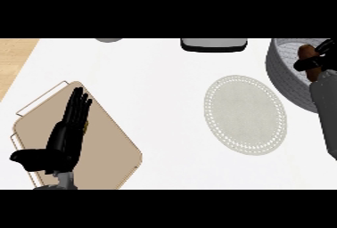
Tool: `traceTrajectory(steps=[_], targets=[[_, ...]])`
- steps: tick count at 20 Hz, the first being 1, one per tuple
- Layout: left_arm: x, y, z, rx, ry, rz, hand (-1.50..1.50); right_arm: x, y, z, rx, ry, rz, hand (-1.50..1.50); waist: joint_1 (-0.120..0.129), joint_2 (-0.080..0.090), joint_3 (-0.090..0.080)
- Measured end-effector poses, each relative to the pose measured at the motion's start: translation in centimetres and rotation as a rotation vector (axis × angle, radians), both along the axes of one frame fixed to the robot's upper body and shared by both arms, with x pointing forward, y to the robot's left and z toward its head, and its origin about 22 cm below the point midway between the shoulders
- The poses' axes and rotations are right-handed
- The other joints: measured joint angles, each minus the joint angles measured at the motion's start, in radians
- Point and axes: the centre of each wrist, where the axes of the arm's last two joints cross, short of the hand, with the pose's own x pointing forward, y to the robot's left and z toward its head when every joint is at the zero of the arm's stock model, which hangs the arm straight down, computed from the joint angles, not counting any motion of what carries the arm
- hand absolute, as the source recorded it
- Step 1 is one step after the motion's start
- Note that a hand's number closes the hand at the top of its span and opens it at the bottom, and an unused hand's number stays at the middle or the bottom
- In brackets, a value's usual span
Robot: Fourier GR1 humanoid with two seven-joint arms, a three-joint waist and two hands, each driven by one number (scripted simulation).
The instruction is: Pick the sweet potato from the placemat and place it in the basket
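At the near left, you have the left hand (pixel 66 129) resting with fingers straight, holding nothing, above a tan tray (pixel 108 147). Further out, in the middle of the white counter (pixel 145 75), lies the round pale placemat (pixel 245 114) (bare on top). At the far right, your right hand (pixel 314 62) curls round the brown sweet potato (pixel 308 53) over the grey basket (pixel 283 67).

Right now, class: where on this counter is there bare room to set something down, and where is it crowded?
Free: the white counter between the tan board and the round placemat; the placemat is bare too. Crowded: the right edge, where the right robot hand holds the sweet potato over the basket. The left robot hand covers the board.
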Motion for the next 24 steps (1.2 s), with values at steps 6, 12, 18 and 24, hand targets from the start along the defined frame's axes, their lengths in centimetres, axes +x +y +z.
traceTrajectory(steps=[6, 12, 18, 24], targets=[[0.2, 0.2, 0.9, 0.003, -0.008, -0.004, 0.00, -0.6, -2.8, -2.1, 0.016, 0.011, -0.003, 1.50, 0.005, 0.002, 0.000], [0.5, 0.2, 0.6, 0.006, -0.007, -0.012, 0.00, -1.0, -4.2, -3.7, 0.041, -0.013, -0.013, 1.50, 0.007, 0.002, 0.000], [0.5, 0.5, 0.8, 0.007, -0.005, -0.008, 0.00, -1.8, -5.6, -4.9, 0.076, -0.034, -0.059, 1.50, 0.006, 0.002, 0.000], [0.8, 0.3, 0.6, 0.006, -0.013, -0.017, 0.00, -2.8, -7.3, -6.4, 0.109, -0.012, -0.079, -1.50, 0.012, 0.005, 0.001]])
